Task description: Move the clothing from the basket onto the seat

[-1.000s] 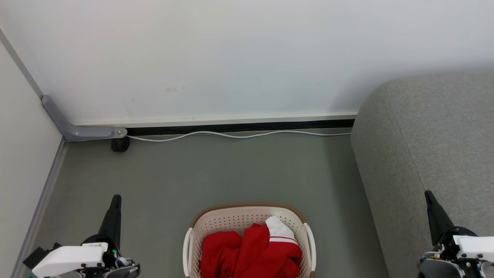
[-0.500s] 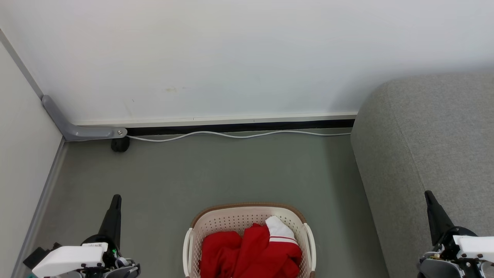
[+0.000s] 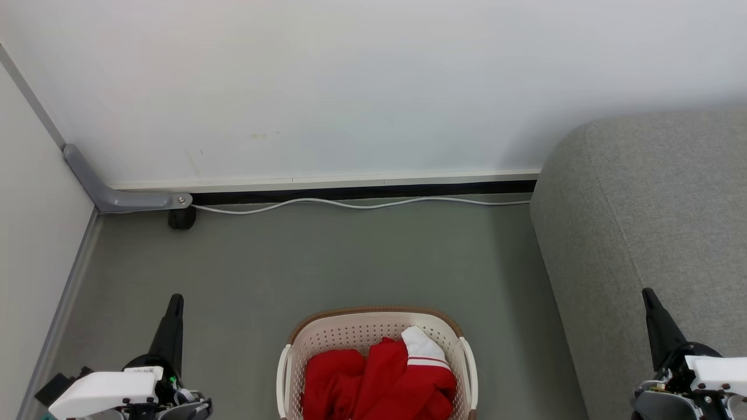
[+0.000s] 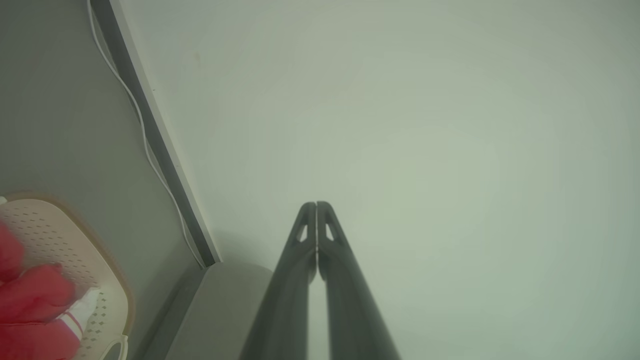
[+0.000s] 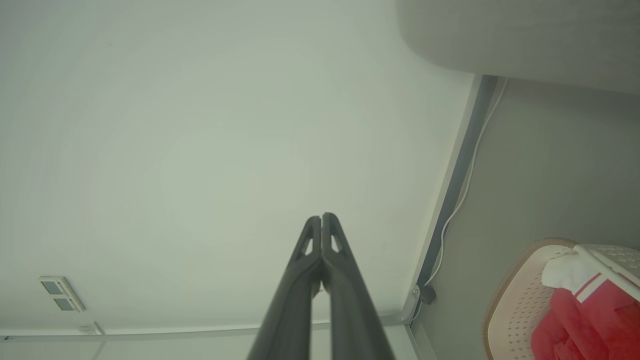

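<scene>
Floor (image 3: 350,256) of smooth grey-green material runs up to a plain white wall (image 3: 350,87), and a thin white cable (image 3: 350,203) lies along the floor's far edge. At the far left corner of the floor a grey metal bracket (image 3: 117,197) bends down from the side wall, with a small black round piece (image 3: 182,219) just below it. Near the middle of the floor's near edge stands the oval cream plastic basket (image 3: 350,329) with perforated sides, a brown rim and white side handles. Inside it the soft bright red clothing (image 3: 362,385) lies crumpled, and a white panel (image 3: 423,350) with thin red stripes shows at its far right side. The large grey fabric-upholstered sofa (image 3: 659,204) with a rounded edge stands along the floor's right edge, apart from the basket. The left gripper (image 3: 175,300) hovers over the floor left of the basket and the right gripper (image 3: 646,293) before the sofa; both pairs of long dark fingers are pressed together and hold nothing.
</scene>
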